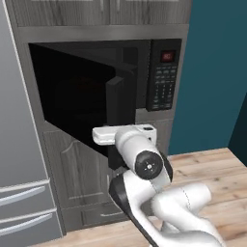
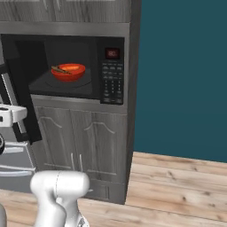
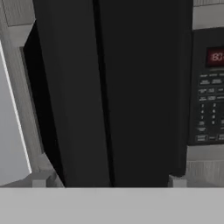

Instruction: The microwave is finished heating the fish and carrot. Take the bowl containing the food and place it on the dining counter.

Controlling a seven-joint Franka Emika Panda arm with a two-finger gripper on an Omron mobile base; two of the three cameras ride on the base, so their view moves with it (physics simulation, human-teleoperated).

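The black built-in microwave (image 2: 111,66) stands with its door (image 1: 77,96) swung wide to the left. Inside, on the turntable, sits the red-orange bowl (image 2: 68,72). A thin dark fish piece (image 2: 60,69) lies across it, and the carrot is hard to tell from the bowl's orange inside. My gripper (image 3: 107,183) is right at the open door's outer edge, well left of and in front of the bowl. In the hand view its fingertips (image 3: 38,183) stand far apart with the dark door edge between them, so it is open. The dining counter is out of view.
A steel fridge (image 1: 19,169) stands just left of the open door. Grey cabinet doors (image 2: 80,142) lie under the microwave. A teal wall (image 2: 177,66) and wooden floor (image 2: 177,177) are to the right. The button panel (image 1: 163,77) flanks the cavity.
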